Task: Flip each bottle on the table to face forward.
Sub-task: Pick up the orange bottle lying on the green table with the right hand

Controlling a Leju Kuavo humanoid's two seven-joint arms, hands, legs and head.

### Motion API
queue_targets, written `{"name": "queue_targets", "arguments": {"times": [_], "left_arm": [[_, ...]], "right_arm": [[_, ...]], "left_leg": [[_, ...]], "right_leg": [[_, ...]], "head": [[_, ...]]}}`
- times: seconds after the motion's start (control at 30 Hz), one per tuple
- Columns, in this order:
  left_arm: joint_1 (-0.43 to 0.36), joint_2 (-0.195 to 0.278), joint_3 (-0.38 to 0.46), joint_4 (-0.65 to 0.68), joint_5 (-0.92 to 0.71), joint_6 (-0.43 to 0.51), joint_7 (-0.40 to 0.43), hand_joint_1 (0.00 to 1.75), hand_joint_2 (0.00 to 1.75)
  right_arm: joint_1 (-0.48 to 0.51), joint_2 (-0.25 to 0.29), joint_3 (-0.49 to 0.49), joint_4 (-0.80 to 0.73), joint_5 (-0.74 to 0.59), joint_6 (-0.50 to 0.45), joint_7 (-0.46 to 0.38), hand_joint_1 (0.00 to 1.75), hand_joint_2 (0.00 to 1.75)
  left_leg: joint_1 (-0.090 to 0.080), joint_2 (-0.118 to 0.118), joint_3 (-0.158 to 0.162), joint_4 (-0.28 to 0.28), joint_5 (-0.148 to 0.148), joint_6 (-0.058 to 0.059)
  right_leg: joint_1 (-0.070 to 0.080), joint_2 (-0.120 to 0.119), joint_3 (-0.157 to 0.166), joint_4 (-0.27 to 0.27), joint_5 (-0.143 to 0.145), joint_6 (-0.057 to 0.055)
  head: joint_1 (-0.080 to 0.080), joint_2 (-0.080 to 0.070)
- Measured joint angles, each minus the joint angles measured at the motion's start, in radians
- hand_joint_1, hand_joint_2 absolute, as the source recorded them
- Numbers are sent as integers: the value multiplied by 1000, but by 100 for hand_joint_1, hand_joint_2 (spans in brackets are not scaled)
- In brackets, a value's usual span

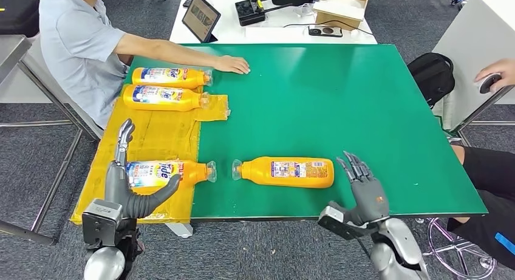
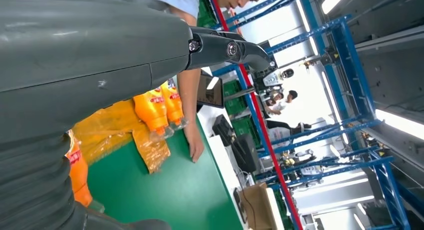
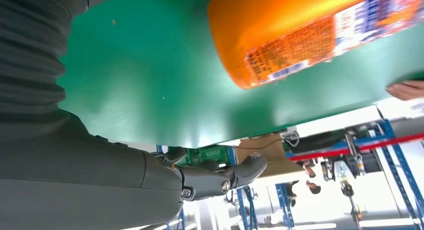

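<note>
Near-left bottle [image 1: 164, 173] base hidden behind left hand [image 1: 130, 186]; label text unreadable.

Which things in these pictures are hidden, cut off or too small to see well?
- Near-left bottle: head view, its base lies behind the left hand; contact unclear.
- Back-label bottle: right wrist view, cut off by the picture's edge; head view, print too small to read.
- Two far bottles: left wrist view, mostly behind the hand's cover.
- Person's hand at the right edge: holds something dark, unidentifiable.
</note>
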Motion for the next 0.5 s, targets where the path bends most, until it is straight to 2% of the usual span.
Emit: {"name": "queue_targets", "arguments": {"times": [0.2,0.5], "left_arm": [[-18,-14,-21,16,21,-27,0,0,175],[-56,-23,-48,55,30,-53,11,0,175]], "right_arm": [[-110,1,8,135,10,4,-33,0,175],[-261,52,100,323,6,46,-43,0,175]], "left_leg": [[0,0,0,0,0,0],[0,0,0,0,1,0]], "right_leg": [[0,0,0,1,0,0],[0,0,0,1,0,0]], "head": [[0,0],[0,0]]}}
